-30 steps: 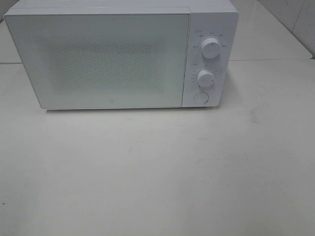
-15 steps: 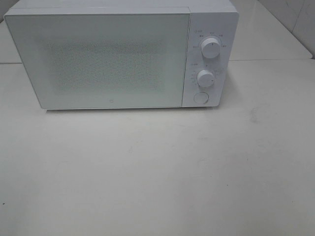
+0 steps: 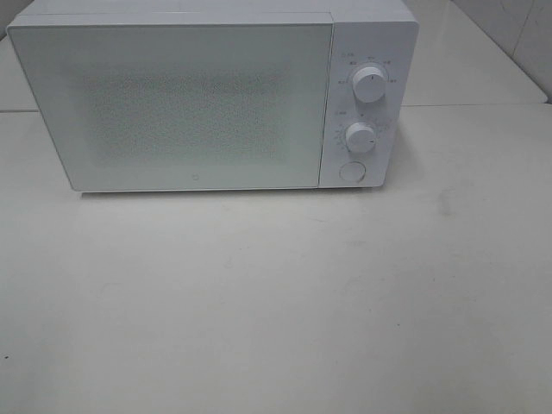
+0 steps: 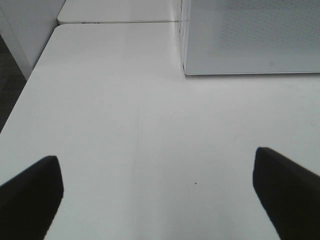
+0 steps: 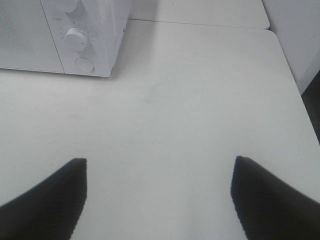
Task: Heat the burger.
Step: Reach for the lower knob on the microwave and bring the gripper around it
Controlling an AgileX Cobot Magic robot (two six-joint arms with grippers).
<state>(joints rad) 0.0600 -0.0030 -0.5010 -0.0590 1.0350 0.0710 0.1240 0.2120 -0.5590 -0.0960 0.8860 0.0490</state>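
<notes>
Showing one closed microwave (image 3: 198, 103), two knobs (image 3: 369, 84), one button (image 3: 351, 172), four fingers (image 4: 30, 195) spread

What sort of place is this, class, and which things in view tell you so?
Probably a kitchen-style test bench: a white microwave, door shut, with two dials, stands on a plain white table, with what look like wall tiles behind.

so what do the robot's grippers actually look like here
Only the fingertips show, in the wrist views. The left gripper and right gripper each have two plain matte black fingers with blunt, wedge-like ends. No cables, markings or arm links are visible.
</notes>
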